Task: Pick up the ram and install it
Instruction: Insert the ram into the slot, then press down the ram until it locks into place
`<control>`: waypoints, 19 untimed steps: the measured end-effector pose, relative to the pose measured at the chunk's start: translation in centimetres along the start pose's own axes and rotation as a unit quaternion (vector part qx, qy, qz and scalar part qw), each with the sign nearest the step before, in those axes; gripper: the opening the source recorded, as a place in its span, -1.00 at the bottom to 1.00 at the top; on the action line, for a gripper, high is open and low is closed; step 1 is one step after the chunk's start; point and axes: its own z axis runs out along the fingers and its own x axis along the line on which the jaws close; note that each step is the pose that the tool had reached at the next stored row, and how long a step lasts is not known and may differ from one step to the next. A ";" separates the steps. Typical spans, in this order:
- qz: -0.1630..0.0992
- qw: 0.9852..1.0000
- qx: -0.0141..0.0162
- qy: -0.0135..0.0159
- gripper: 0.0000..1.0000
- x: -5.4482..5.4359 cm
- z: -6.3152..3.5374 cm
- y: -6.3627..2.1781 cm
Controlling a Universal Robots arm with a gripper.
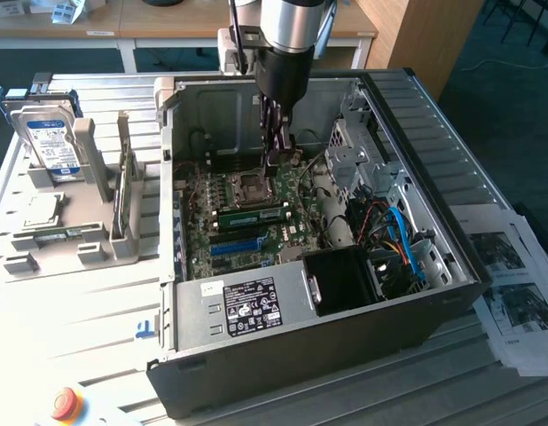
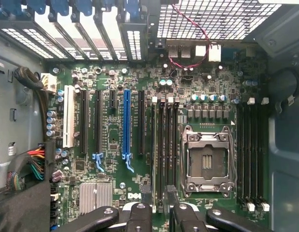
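Reads as install step about finished: finds ram (image 1: 247, 216) standing on edge in a black slot just beside CPU socket (image 1: 254, 185), with end effector (image 2: 161, 217) released, gripping nothing, above motherboard (image 2: 106, 92) near that socket. Judges next move to call for a straight lift clear of case wall (image 1: 434, 151) and cables (image 1: 403, 235). Makes out "DELL" logo (image 2: 134, 195) on motherboard; cannot read power supply sticker (image 1: 256, 303) or label of hard drive (image 1: 50, 142) in tray (image 1: 97, 253) on tabletop (image 1: 79, 302).
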 end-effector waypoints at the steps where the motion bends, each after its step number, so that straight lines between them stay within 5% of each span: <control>1: 0.000 1.000 0.000 0.000 -0.51 0.0 0.00 0.00; 14: 0.000 1.000 0.000 0.000 -0.54 0.0 -0.01 0.00; 16: 0.000 1.000 0.000 0.000 -0.79 0.0 -0.01 0.00; 19: 0.000 1.000 0.000 0.000 -0.80 0.0 -0.01 0.00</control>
